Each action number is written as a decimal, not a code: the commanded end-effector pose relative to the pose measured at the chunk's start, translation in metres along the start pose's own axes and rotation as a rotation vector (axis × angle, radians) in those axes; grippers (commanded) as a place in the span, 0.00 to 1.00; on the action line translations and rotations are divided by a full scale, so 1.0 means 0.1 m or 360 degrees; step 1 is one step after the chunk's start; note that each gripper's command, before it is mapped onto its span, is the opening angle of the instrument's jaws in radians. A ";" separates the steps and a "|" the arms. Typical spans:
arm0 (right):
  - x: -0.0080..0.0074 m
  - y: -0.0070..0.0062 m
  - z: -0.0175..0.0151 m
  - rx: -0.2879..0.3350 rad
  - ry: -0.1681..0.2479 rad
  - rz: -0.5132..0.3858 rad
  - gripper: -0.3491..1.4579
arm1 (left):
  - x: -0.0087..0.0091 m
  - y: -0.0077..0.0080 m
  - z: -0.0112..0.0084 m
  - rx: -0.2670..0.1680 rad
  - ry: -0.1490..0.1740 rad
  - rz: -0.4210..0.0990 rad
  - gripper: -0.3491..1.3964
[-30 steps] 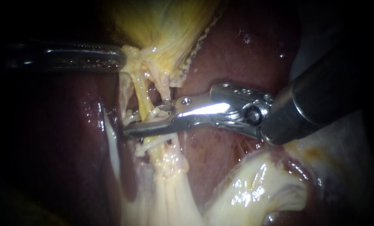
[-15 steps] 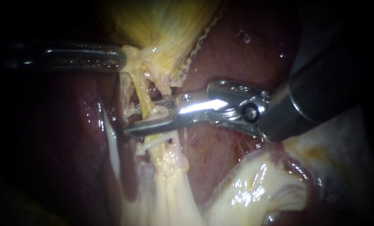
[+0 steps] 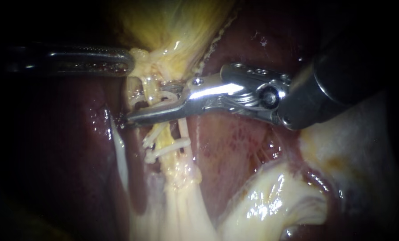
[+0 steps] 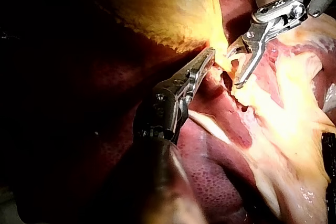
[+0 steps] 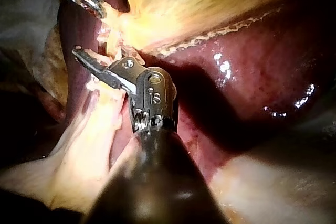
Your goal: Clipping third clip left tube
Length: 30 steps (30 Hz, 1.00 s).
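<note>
The yellow left tube [image 3: 163, 134] runs down from the gallbladder [image 3: 177, 22]. My right instrument [image 3: 143, 102] comes in from the right, and its open jaws straddle this tube just under the gallbladder's neck. The long lower jaw reaches past the tube. In the left wrist view the gap between the jaws of my right instrument [image 4: 234, 68] shows clearly. A pale clip [image 3: 166, 148] crosses the tube below those jaws. My left instrument [image 3: 129, 61] is shut on the neck tissue and holds it taut, as its own view of my left instrument [image 4: 209, 56] also shows.
Dark red liver [image 3: 253, 58] lies behind and to the right of the tube. Pale glistening fatty tissue [image 3: 271, 201] fills the lower right. A white strip of tissue [image 3: 119, 151] runs down left of the tube.
My right instrument has moved up along the tube, away from the clip and toward the gallbladder's neck. The left instrument has stayed put.
</note>
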 end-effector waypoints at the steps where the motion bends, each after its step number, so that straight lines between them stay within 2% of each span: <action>1: 0.001 -0.003 0.000 0.0016 0.0031 0.0003 0.47 | 0.000 0.000 0.000 0.0000 0.0000 0.0000 0.00; 3: 0.003 -0.007 0.000 0.0049 0.0073 0.0007 0.47 | 0.000 0.000 0.000 0.0000 0.0000 0.0000 0.00; 6: 0.011 -0.017 0.000 0.0162 0.0121 0.0013 0.46 | 0.000 0.000 0.000 0.0000 0.0000 0.0000 0.00; 8: 0.017 -0.024 -0.001 0.0241 0.0123 0.0015 0.46 | 0.000 0.000 0.000 0.0000 0.0000 0.0000 0.00; 11: 0.025 -0.033 -0.001 0.0300 0.0139 0.0018 0.45 | 0.000 0.000 0.000 0.0000 0.0000 0.0000 0.00; 15: 0.028 -0.036 0.000 0.0307 0.0147 0.0020 0.44 | 0.000 0.000 0.000 0.0000 0.0000 0.0000 0.00; 19: 0.027 -0.032 -0.001 0.0293 0.0152 0.0049 0.41 | 0.000 0.000 0.000 0.0000 0.0000 -0.0009 0.00; 30: 0.023 -0.022 -0.008 0.0273 0.0161 0.0124 0.20 | 0.000 0.000 0.001 0.0000 0.0000 -0.0009 0.00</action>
